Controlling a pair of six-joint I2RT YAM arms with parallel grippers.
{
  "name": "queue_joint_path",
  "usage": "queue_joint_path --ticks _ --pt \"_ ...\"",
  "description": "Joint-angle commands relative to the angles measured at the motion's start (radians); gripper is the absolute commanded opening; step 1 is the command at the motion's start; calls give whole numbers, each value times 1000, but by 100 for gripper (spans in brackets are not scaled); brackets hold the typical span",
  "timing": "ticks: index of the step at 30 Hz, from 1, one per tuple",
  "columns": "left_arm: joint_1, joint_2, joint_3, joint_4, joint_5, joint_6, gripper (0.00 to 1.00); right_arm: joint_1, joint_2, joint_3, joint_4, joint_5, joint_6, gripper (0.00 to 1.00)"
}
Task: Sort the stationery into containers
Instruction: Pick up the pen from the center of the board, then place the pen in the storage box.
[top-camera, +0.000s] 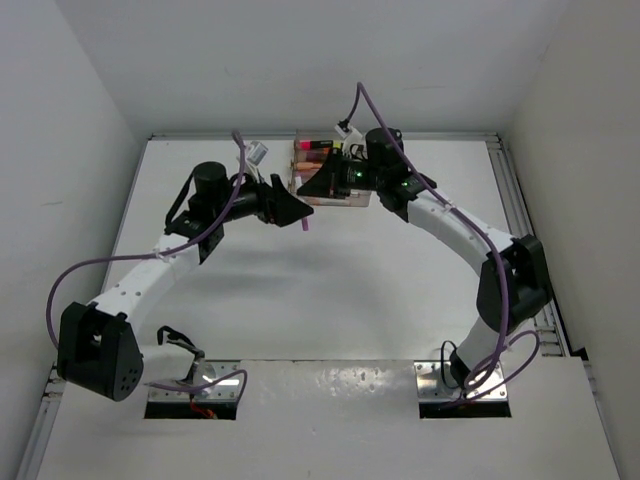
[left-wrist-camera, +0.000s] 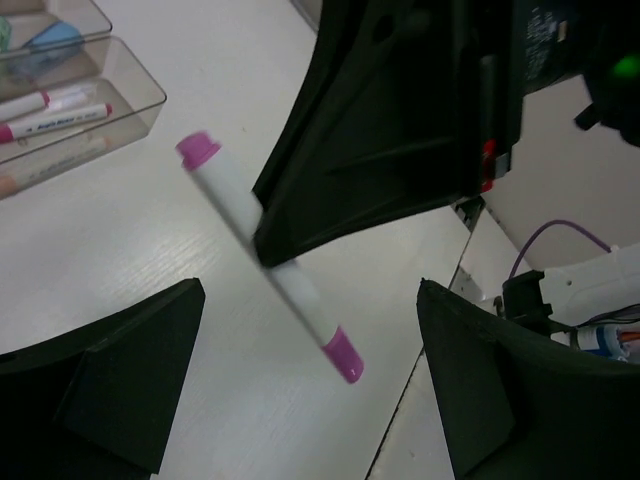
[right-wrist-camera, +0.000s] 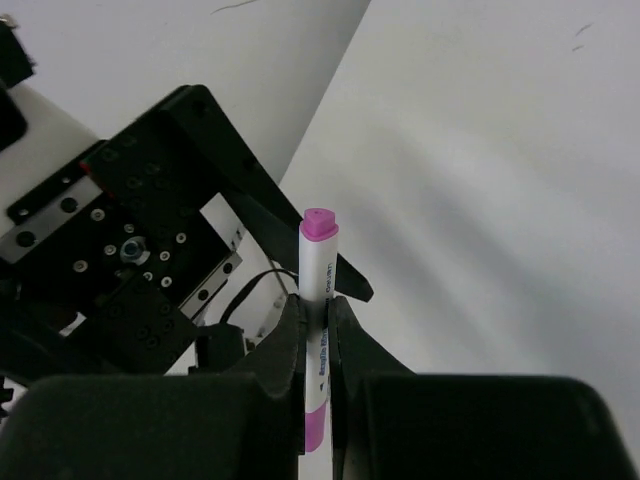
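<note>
My right gripper is shut on a white pen with purple caps at both ends, gripping it at mid-length. In the left wrist view that pen hangs tilted above the table, clamped by the right gripper's black fingers. My left gripper stands open around the pen's lower end, its fingers well apart from it on both sides. From above, both grippers meet near the pen's purple tip. The containers, clear trays holding white pens with pink caps and pastel pieces, lie at the upper left.
The stepped containers sit at the back centre of the white table, partly hidden by the right gripper, with orange and pink items showing behind. The table's metal edge rail runs close on the right.
</note>
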Motion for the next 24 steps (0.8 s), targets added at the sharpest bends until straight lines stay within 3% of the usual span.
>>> queue_joint_path --ticks 1,4,5,7,8,10,11,14,15,17,19,20,24 --pt "-15 12 37 114 32 -50 94 11 9 26 96 -41 85 0" --pt "-27 35 40 112 19 -56 86 16 13 23 144 -54 126 0" --pt "-30 40 40 112 17 -56 73 17 11 23 153 -52 134 0" --pt "-31 57 48 86 15 -46 59 16 8 23 173 -55 153 0" --pt "-30 62 55 73 14 -40 45 14 5 26 177 -55 157 0" --pt "-28 86 72 19 20 -6 32 1 -3 29 190 -58 166 0" --pt "-28 107 98 -33 23 35 20 -12 -7 27 194 -61 173 0" --pt "-21 138 181 -101 -17 104 2 -45 -23 20 170 -80 167 1" --pt "-18 154 204 -169 -26 162 0 -85 -29 13 153 -84 160 27" --pt "-12 177 264 -222 -6 279 0 -145 -72 -32 112 -97 115 55" --pt "-24 244 403 -360 -50 512 1 -252 -140 -91 67 -78 49 72" --pt "-43 332 543 -483 -90 657 2 -297 -164 -106 20 -78 -34 73" --pt "-82 611 924 -772 -178 946 10 -507 -285 -198 -120 -69 -244 74"
